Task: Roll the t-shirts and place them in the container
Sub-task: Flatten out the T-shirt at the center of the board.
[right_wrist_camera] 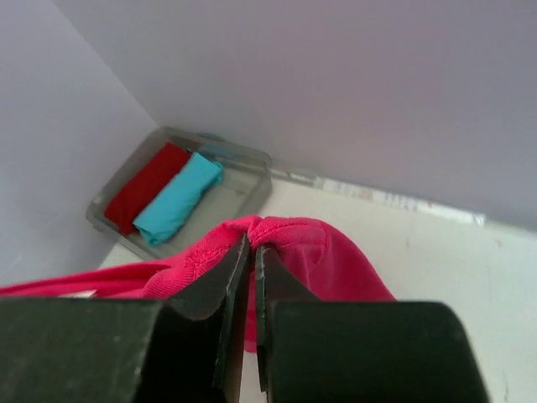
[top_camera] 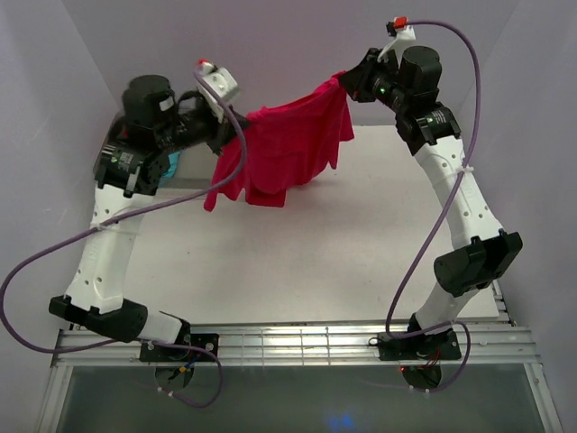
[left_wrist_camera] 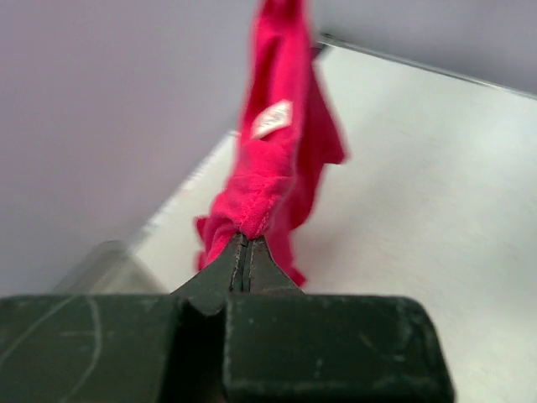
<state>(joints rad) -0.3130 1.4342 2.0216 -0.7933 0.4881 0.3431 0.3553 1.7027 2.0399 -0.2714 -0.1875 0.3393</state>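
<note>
A magenta-pink t-shirt hangs in the air above the back of the table, stretched between both grippers. My left gripper is shut on its left end; in the left wrist view the cloth bunches out of the closed tips, a white label showing. My right gripper is shut on the shirt's right end, and the right wrist view shows pink fabric pinched between the tips. Two rolled t-shirts, dark red and turquoise, lie side by side in a bin.
The clear plastic bin stands in the back left corner against the walls; my left arm hides most of it from above, only a turquoise bit showing. The white table spreads beneath the hanging shirt. Purple cables loop beside each arm.
</note>
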